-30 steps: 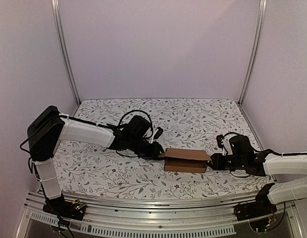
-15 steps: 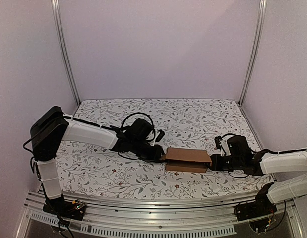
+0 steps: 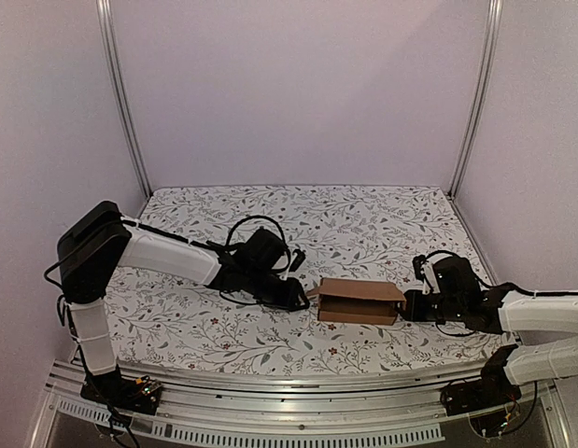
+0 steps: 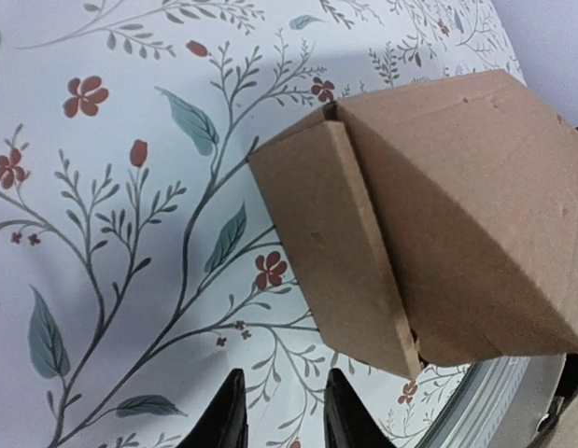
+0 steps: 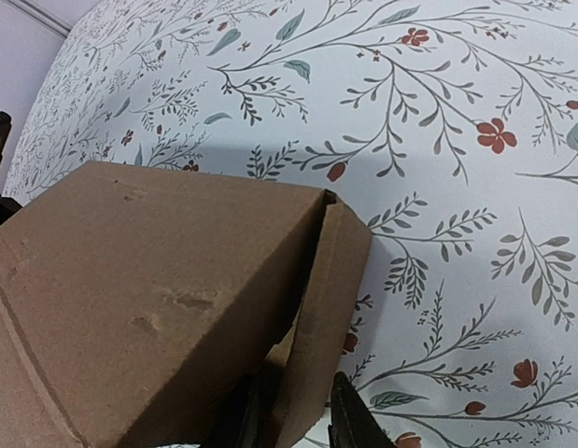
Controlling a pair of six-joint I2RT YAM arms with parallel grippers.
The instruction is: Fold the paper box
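Note:
The paper box (image 3: 359,301) is a small brown cardboard box lying on the flowered table cover between the two arms. In the left wrist view the paper box (image 4: 429,224) sits ahead and to the right, its end flap angled out from the body. My left gripper (image 4: 284,418) is open by a narrow gap with only table cover between its fingers, just short of the box's left end (image 3: 303,296). My right gripper (image 5: 296,420) is partly open around the paper box's (image 5: 158,308) right end flap, which stands between its fingers (image 3: 408,305).
The flowered table cover (image 3: 363,224) stretches behind the box to the back wall. A metal rail (image 3: 298,383) runs along the near edge. Upright frame posts (image 3: 120,93) stand at the back corners. Black cables loop over the left arm's wrist (image 3: 260,245).
The box has shifted a little to the right with the right gripper. The left gripper now sits slightly lower, with a small gap to the box's left end.

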